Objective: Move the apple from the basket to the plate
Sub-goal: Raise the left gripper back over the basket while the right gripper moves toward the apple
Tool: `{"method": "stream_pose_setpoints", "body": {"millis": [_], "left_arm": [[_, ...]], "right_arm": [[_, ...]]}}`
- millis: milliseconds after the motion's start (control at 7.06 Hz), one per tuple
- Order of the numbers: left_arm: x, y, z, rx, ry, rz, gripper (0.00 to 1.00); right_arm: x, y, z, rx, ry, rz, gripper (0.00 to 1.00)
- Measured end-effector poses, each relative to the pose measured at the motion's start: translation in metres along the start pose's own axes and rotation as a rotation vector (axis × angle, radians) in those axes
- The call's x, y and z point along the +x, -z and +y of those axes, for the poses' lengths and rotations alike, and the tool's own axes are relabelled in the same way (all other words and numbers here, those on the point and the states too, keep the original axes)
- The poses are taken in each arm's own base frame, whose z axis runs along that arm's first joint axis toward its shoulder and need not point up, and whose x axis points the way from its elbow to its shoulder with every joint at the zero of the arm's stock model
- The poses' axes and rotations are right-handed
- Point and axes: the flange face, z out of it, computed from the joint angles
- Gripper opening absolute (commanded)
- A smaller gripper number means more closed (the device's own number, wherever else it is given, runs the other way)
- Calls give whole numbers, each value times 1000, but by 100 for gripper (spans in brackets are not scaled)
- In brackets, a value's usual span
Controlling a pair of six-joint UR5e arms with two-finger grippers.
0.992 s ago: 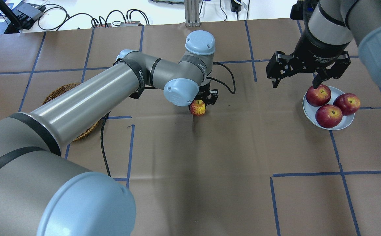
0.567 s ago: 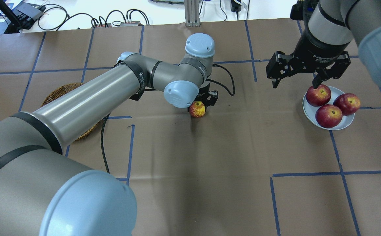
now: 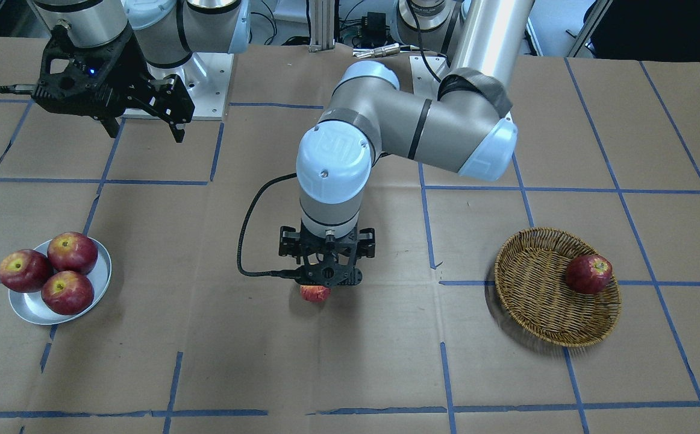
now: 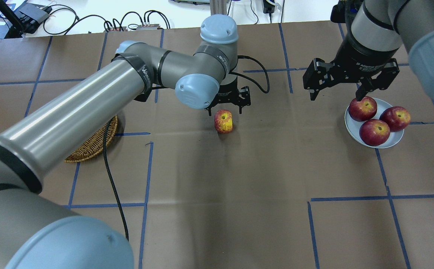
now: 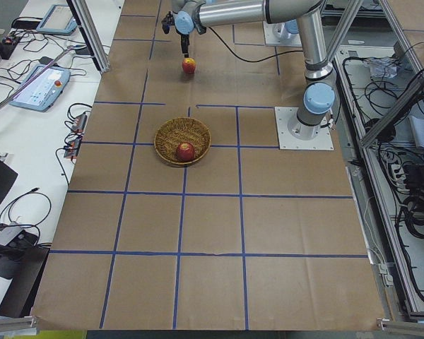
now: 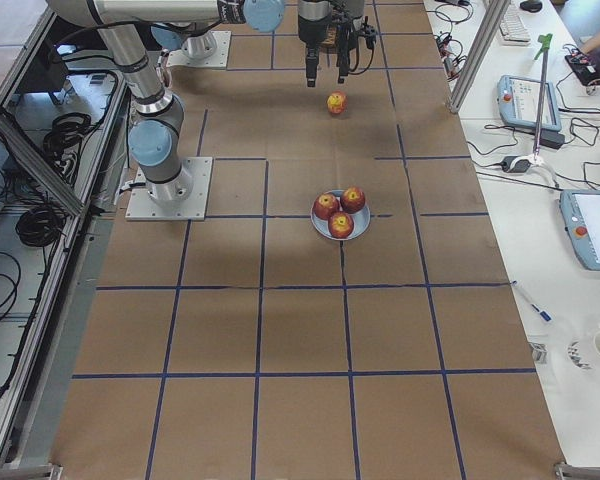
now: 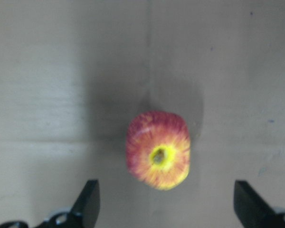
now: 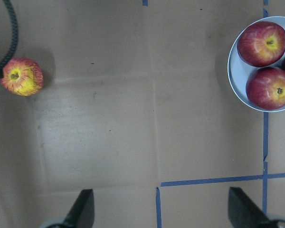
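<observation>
The pinkish-red apple with a yellow top stands alone on the brown paper mid-table, also in the front view and the left wrist view. My left gripper is open and empty well above it, fingers apart without touching. The wicker basket lies to the left, mostly hidden by my left arm; the front view shows it. The pale blue-white plate sits at the right. My right gripper is open and empty, hovering beside the plate's far left rim.
Three dark red apples fill the plate. One dark red apple lies in the basket. A black cable hangs from my left arm onto the table. Blue tape lines cross the paper.
My left gripper has risen and drawn back from the apple, which stays on the table where it was. My right arm has not moved.
</observation>
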Motion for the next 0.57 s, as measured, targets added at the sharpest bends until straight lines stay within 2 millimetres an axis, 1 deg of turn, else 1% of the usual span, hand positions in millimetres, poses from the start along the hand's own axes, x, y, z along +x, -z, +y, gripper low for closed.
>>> {"method": "stream_pose_setpoints", "body": {"millis": [142,283,425,567], "left_arm": [[-37,44,3,10,-50,-32,99],[-81,86,13,15,-92,-51,99],[-120,119,27,24,-118,-57,99],[-153,148,42,48,-125,-58,99]], "right_arm": [[1,1,0,1,-1,0,100],[1,2,-1,5,-2,0,100],[1,5,-2,10,-2,-2,100],[1,7,-3,15,-2,-2,100]]}}
